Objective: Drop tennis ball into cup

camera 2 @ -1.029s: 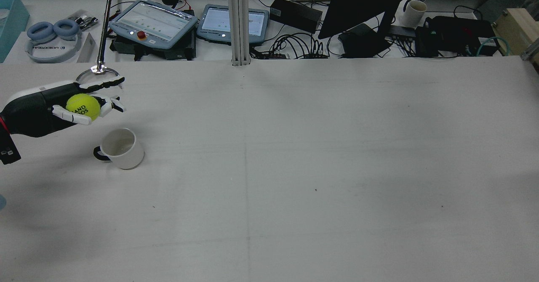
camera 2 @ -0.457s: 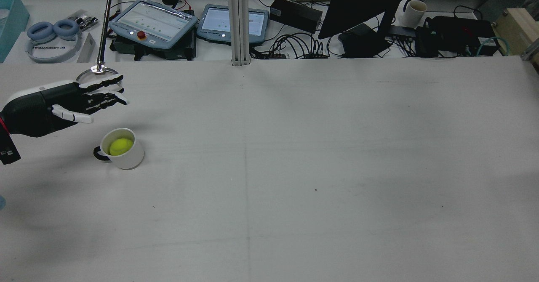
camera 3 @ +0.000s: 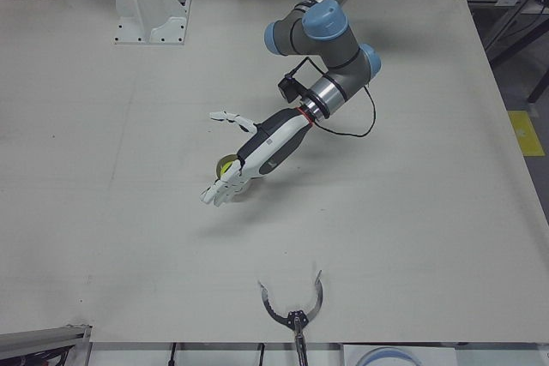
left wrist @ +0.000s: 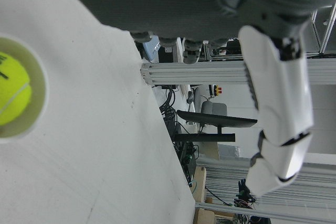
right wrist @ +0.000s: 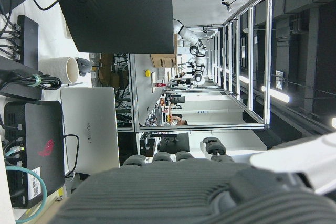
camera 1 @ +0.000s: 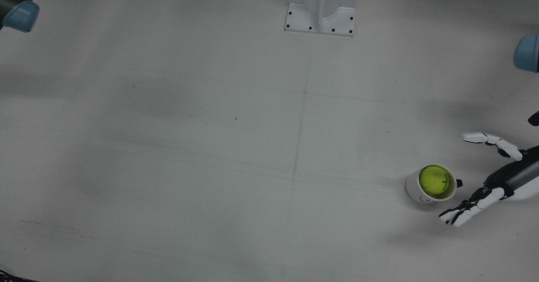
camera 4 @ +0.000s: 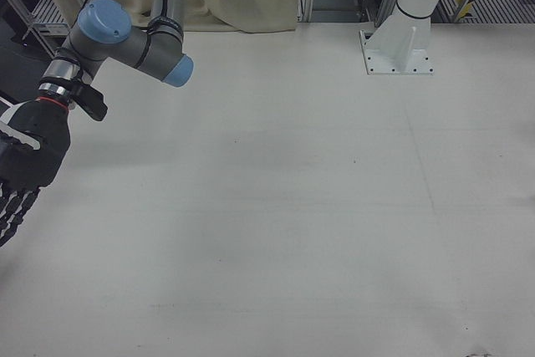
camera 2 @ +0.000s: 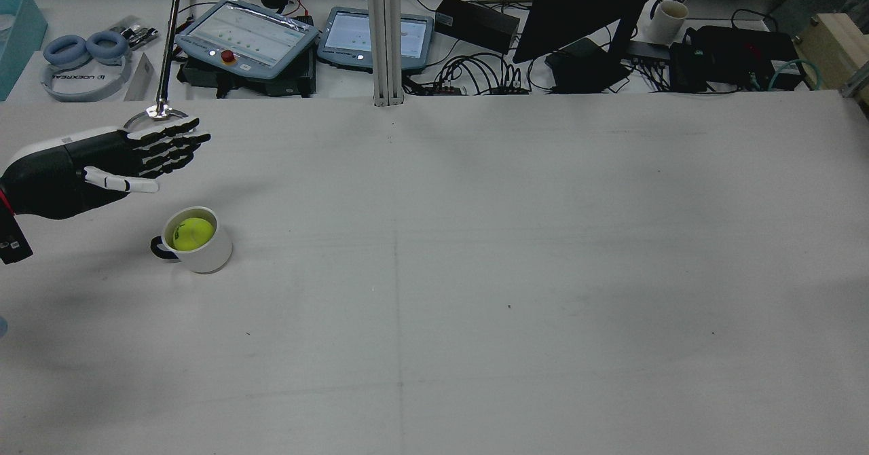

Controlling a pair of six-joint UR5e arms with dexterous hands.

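The white cup (camera 2: 199, 240) with a dark handle stands upright on the pale table (camera 2: 516, 265), and the yellow-green tennis ball (camera 2: 191, 233) sits inside it. The left hand (camera 2: 119, 161) hovers beside and above the cup, fingers spread and holding nothing. The right hand (camera 4: 21, 169) shows at the table's other edge, fingers extended, empty; beyond the table lie tablets (camera 2: 248, 37), headphones (camera 2: 85, 51) and cables (camera 2: 475, 75).

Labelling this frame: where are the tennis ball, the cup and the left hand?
tennis ball (camera 1: 435, 179), front view, its top face.
cup (camera 2: 212, 255), rear view, outer wall.
left hand (camera 2: 102, 161), rear view, the palm.
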